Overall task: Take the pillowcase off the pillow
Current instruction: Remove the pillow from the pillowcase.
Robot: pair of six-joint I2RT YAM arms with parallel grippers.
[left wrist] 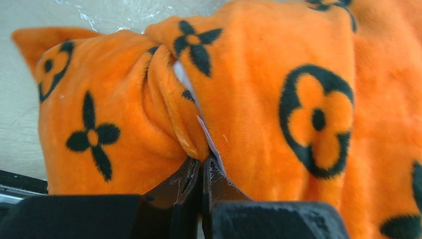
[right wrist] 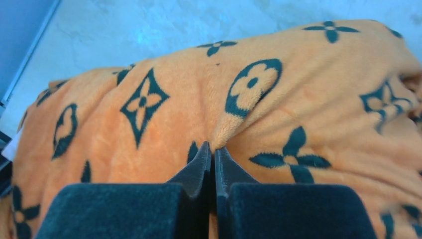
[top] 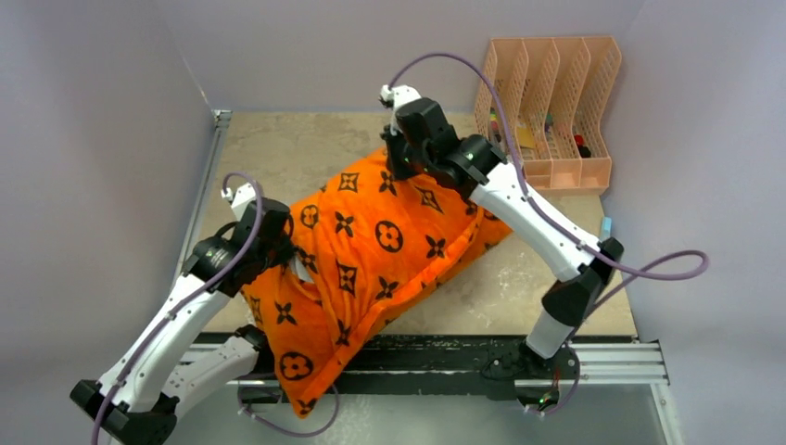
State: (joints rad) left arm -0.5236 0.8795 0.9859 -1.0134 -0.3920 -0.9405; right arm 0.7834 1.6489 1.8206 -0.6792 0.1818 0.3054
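Orange plush bunched around an opening at the left: left gripper [left wrist: 203,163] clamped shut on the hem of the pillowcase [top: 371,250] there, just beside a white label [left wrist: 180,74] peeking out. Across the middle, pillowcase held up slantwise above the tabletop [top: 278,148], stuffed full, near corner hanging over the front edge. Further right, at the far end, right gripper [right wrist: 214,152] pinched closed on a small fold of plush. Far right, peach file rack [top: 556,102] standing apart at the back.
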